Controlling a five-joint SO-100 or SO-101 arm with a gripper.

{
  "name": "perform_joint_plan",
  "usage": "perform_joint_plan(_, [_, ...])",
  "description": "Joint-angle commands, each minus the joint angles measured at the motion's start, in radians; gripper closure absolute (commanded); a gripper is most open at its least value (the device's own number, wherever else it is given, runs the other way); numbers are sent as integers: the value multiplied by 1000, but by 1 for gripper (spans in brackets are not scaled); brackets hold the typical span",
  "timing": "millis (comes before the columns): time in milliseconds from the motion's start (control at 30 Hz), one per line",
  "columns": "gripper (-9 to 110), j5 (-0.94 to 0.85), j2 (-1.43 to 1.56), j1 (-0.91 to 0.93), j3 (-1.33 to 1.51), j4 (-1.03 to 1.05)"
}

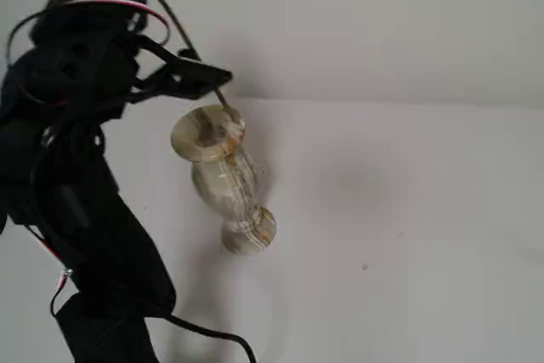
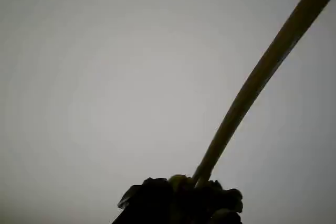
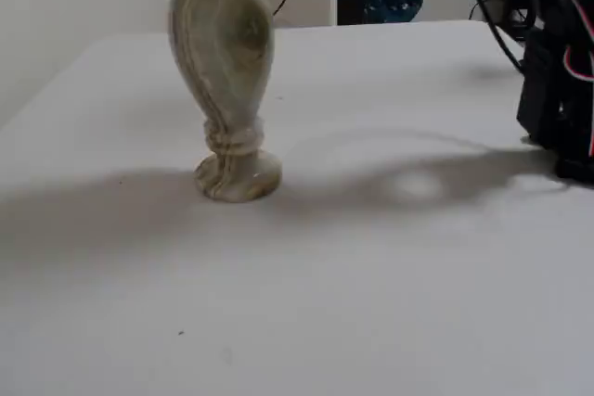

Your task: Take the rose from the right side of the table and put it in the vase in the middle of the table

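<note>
The marbled vase (image 1: 223, 178) stands upright on the white table (image 1: 382, 210). It also shows in a fixed view (image 3: 223, 53) with its rim cut off at the top. My gripper (image 1: 219, 81) hovers just above and behind the vase rim, shut on the rose's thin stem (image 1: 223, 101). The stem's lower end reaches the rim's far edge; I cannot tell whether it is inside the mouth. In the wrist view the stem (image 2: 252, 85) runs to the upper right from the bloom (image 2: 178, 200), a dark clump at the bottom edge.
My black arm (image 1: 76, 167) with red wires fills the left of a fixed view, and a black cable (image 1: 204, 333) trails over the table near the front. The arm's base (image 3: 557, 90) stands at the right edge. A white wall lies behind the table.
</note>
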Motion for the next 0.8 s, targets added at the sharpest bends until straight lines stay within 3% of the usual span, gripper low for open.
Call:
perform_joint_plan(0, [102,23,29,-34,-38,-40])
perform_joint_plan(767, [102,161,-71,6,-38,173])
